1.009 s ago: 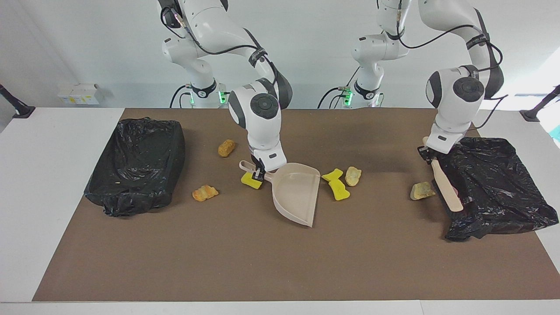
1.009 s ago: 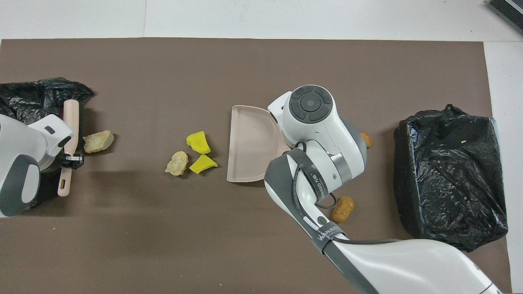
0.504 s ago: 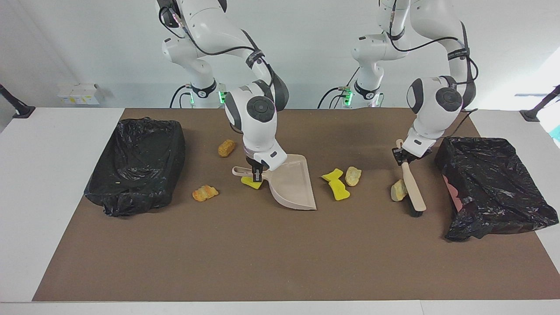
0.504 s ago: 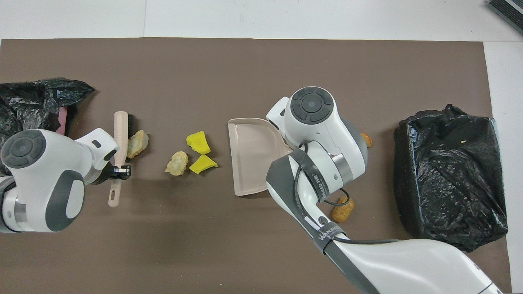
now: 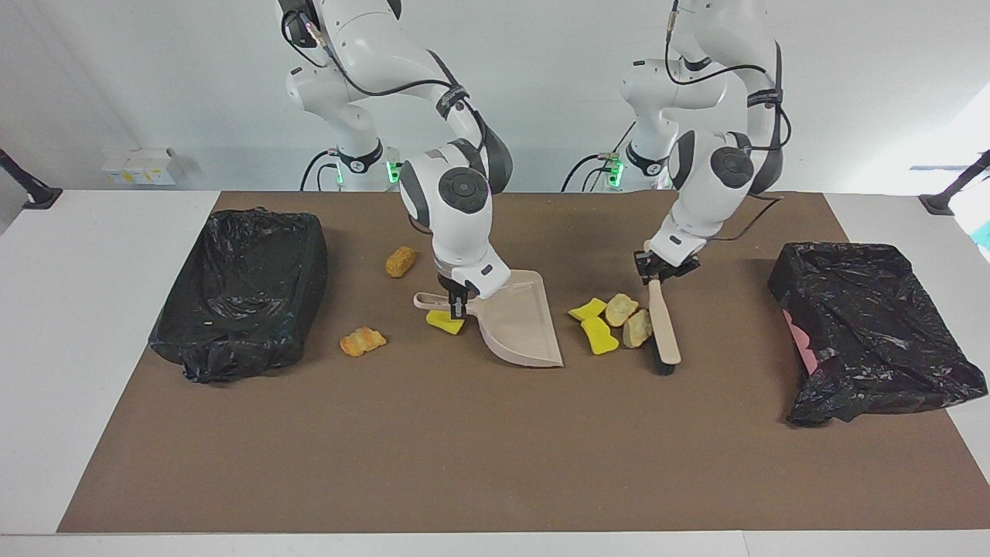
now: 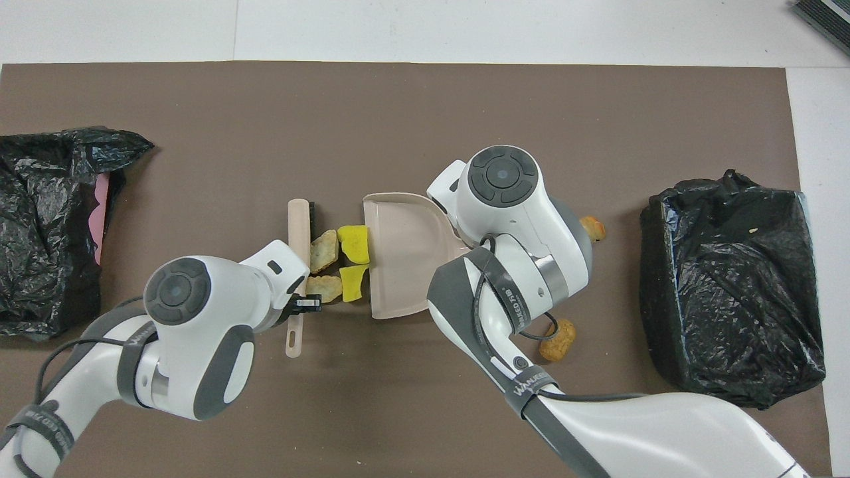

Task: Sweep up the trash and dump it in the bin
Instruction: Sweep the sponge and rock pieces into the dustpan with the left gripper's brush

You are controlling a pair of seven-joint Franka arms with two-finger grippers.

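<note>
Beige plastic dustpan [image 5: 520, 321] sits gripped by its handle in the right end effector [image 5: 456, 305]; four yellow and beige trash lumps [image 5: 611, 323] lie beside its mouth, touching the beige-handled brush [image 5: 663, 329] clenched by the left end effector [image 5: 653, 272].

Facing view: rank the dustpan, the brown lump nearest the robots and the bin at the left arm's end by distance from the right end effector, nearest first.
1. Dustpan: the right end effector is shut on its handle.
2. Brown lump: lies apart from it, nearer to the robots, toward the right arm's end.
3. Black-lined bin: at the left arm's end of the table, past the brush held by the left end effector.
</note>
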